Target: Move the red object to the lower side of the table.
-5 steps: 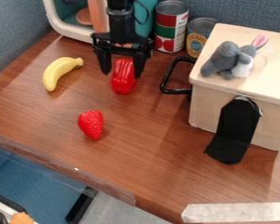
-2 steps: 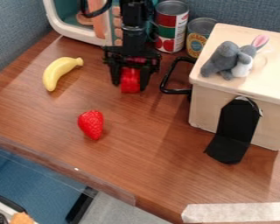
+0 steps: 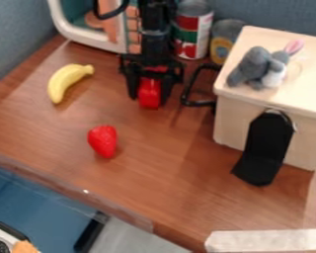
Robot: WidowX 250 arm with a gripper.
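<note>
The black gripper (image 3: 148,98) hangs in the upper middle of the table, left of the wooden box. It is shut on the shiny red object (image 3: 149,93), which sits between its fingers with its upper part hidden by the gripper. Whether the object touches the wood or is held just above it, I cannot tell. Lower and to the left, a red strawberry (image 3: 102,141) lies by itself on the brown table (image 3: 167,163).
A yellow banana (image 3: 67,82) lies at the left. Cans (image 3: 191,32) stand behind the gripper, and a black handle (image 3: 200,85) is close on its right. Further right are the wooden box (image 3: 253,118) with a grey plush toy (image 3: 257,69) and a black stand (image 3: 262,150).
From a second ago, the gripper has moved right and slightly down in the view, its fingers closing around the red object. That object has shifted right with it and turned somewhat.
</note>
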